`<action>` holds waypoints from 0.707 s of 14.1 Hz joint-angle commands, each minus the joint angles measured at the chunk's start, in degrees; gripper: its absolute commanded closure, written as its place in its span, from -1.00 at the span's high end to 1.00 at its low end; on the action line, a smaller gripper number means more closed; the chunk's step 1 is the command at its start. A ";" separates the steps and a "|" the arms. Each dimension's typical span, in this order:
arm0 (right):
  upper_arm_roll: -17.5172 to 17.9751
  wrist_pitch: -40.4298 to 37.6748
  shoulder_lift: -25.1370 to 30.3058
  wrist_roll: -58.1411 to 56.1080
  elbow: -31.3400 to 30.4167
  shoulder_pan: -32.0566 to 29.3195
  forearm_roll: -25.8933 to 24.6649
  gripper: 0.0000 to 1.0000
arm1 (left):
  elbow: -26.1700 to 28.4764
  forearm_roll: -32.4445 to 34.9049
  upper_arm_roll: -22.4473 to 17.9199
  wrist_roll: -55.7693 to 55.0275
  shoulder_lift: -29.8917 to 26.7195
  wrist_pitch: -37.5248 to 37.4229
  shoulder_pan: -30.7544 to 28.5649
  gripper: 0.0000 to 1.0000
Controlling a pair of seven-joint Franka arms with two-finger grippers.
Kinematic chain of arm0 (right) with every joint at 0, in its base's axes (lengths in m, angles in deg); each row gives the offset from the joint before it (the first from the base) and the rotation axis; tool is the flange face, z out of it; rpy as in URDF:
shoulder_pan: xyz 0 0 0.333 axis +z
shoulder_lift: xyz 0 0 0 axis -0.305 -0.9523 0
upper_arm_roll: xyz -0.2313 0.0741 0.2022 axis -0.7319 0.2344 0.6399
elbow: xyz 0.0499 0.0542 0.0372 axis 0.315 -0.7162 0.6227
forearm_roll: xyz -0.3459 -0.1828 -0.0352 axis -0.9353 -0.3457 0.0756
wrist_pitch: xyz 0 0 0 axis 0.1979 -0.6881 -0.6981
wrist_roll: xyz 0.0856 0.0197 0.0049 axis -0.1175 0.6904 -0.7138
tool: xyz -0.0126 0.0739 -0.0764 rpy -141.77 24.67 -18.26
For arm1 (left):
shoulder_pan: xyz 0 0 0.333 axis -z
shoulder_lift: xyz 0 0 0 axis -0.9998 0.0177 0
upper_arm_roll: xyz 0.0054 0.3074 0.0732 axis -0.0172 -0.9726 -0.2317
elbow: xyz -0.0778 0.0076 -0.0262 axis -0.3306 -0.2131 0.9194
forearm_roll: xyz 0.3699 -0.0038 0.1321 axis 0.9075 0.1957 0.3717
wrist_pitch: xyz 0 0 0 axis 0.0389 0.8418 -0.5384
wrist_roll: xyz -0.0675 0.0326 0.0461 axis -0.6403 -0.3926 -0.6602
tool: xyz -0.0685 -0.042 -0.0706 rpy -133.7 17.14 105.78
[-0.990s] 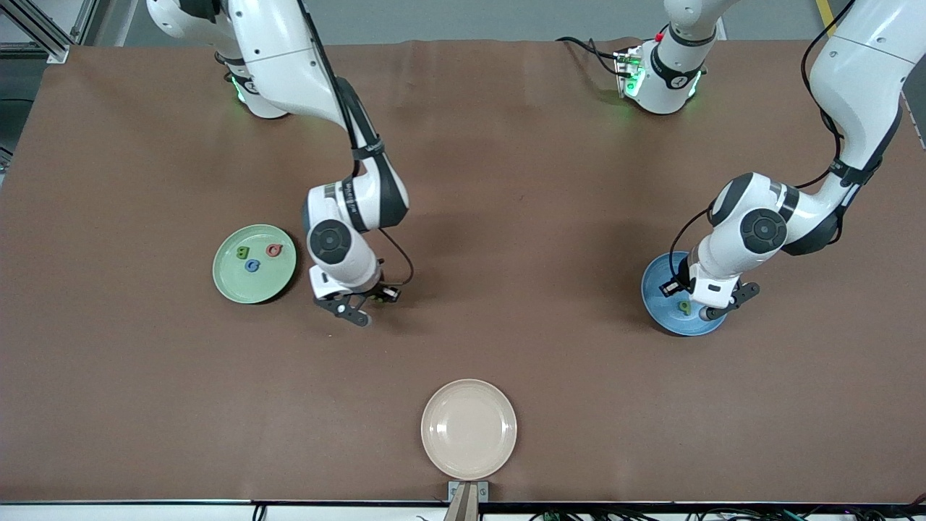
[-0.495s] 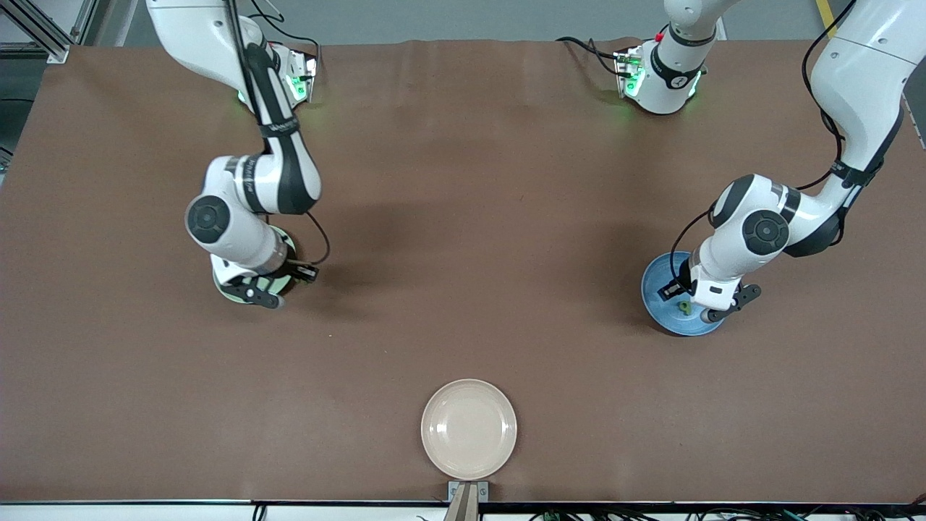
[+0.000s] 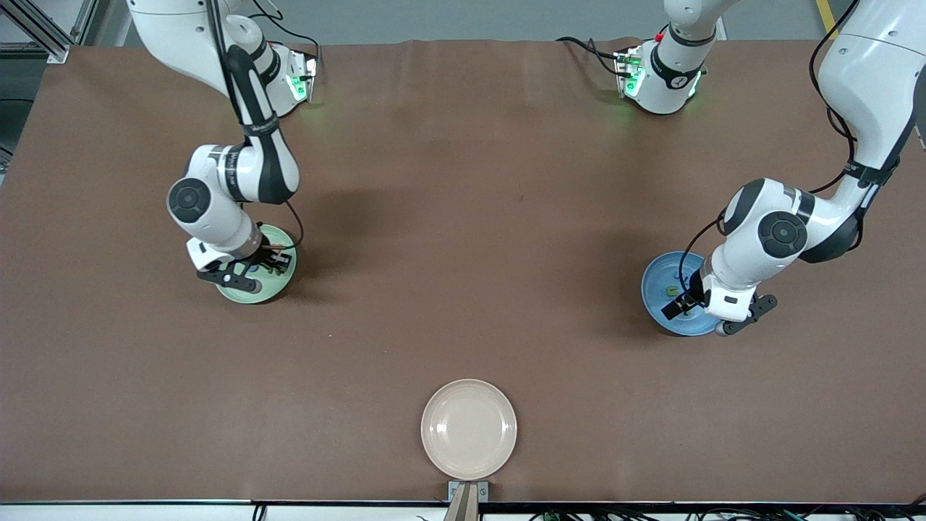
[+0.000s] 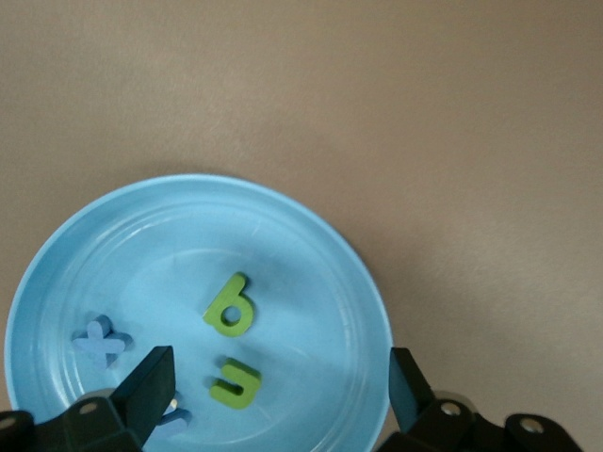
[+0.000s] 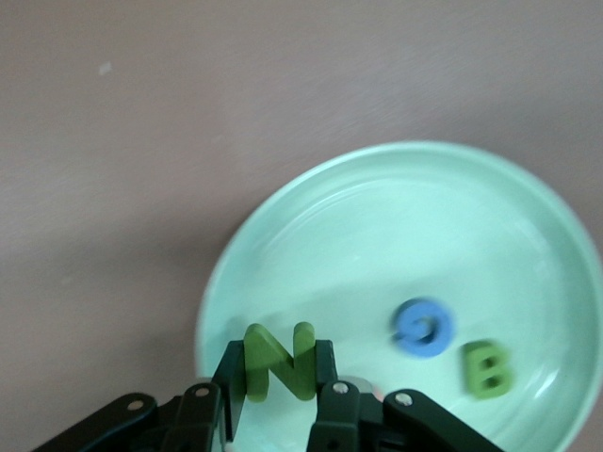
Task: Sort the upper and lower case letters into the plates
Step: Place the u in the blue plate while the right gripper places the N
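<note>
green N [image 5: 280, 361] | pinched in right pincer [image 5: 283, 400] | over mint plate [image 5: 528, 217]

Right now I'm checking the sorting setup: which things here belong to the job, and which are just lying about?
Part of the job:
- mint green plate, holding letters
- blue plate, holding letters
- green N, gripped in the right hand over the green plate
- left hand, open over the blue plate

Lying about:
- cream plate, nearest the front camera
</note>
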 commanded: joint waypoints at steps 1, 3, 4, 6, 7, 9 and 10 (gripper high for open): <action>0.64 1.37 0.20 -1.99 -1.04 -2.54 -0.47 -1.00 | -0.76 0.18 0.33 0.43 -0.56 -1.14 0.30 1.00; 0.73 1.55 -1.20 -1.91 -0.78 -2.46 -0.21 -0.98 | -1.11 0.18 0.24 0.35 -0.57 -1.14 0.39 1.00; 0.82 1.55 -1.56 -1.91 -0.69 -2.54 -0.12 -0.98 | -1.11 0.18 0.24 0.35 -0.39 -1.31 0.39 1.00; 0.91 1.29 -1.65 -1.82 -0.51 -2.55 -0.03 -0.96 | -1.20 0.27 0.33 0.52 -0.48 -1.31 0.04 1.00; 1.25 1.11 -1.65 -1.73 -0.51 -2.37 0.41 -0.96 | -1.72 0.09 0.24 1.22 -1.09 -2.27 0.21 1.00; 2.48 0.76 -1.65 -1.64 -0.34 -2.02 2.60 -0.78 | -5.13 -0.69 0.33 6.12 -0.92 -8.32 1.26 1.00; 2.49 0.67 -1.65 -1.82 -0.16 -2.10 2.61 -0.43 | -5.76 -2.96 0.07 8.50 -1.00 -8.95 2.40 1.00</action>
